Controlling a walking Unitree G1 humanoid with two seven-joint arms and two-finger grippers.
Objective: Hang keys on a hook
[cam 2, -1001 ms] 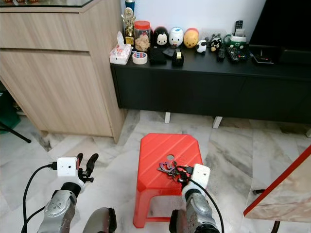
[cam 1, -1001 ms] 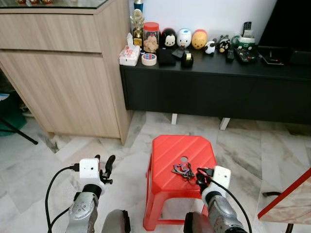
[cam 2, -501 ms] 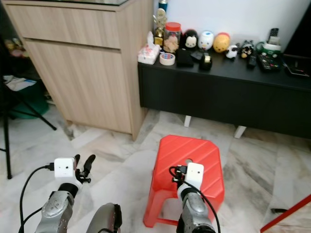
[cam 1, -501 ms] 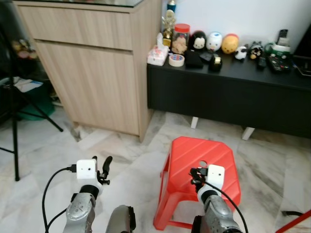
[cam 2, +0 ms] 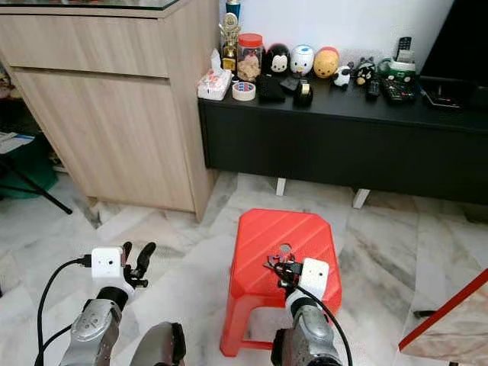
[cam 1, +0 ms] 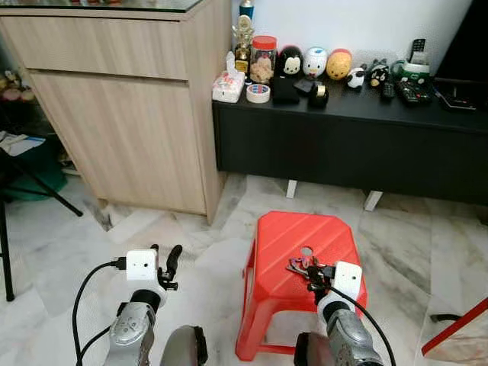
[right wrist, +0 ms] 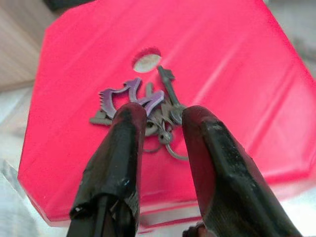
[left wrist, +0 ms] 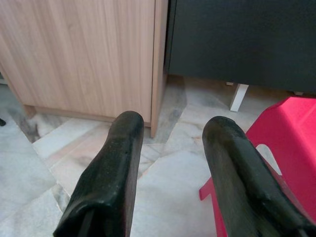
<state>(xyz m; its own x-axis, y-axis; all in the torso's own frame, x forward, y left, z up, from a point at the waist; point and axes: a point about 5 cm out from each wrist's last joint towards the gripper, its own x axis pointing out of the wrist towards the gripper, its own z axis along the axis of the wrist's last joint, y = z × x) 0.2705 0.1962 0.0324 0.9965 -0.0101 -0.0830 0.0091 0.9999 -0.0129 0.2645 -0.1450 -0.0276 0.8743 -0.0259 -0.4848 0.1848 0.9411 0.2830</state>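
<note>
Since 0.5 s ago the whole head pic has slid: the camera swung back toward the stool, so the keys [cam 1: 303, 267] show again on the stool top, and the wood cabinet [cam 1: 114, 114] sits more to the upper left. That's the camera moving, not the things.

The right gripper [right wrist: 160, 126] is low in the middle of the right wrist pic. Its two black fingers [right wrist: 118, 148] are a bit apart, w/ the key bunch right at the tips and partly between them. They aren't closed on the keys yet, I think. It's aimed down like that to pinch the bunch.

The keys lie flat near the round hole of the red stool [cam 1: 284, 232], lower right of centre in the left eye pic. A purple tag [right wrist: 129, 94] is on the bunch.

The left gripper [left wrist: 170, 163] is wide open w/ nothing in it, held out over the marble floor [cam 1: 69, 252] at lower left. It's prob. just waiting.

Further out, upper right of the head pic, is the black low cabinet [cam 1: 343, 145] w/ toys and a tape roll [cam 1: 258, 93] on top.

The right wrist pic shows the purple tag and single keys up close; the head pics show them only as a small dark clump. The head pics show the room. I can't spot a hook anywhere.
</note>
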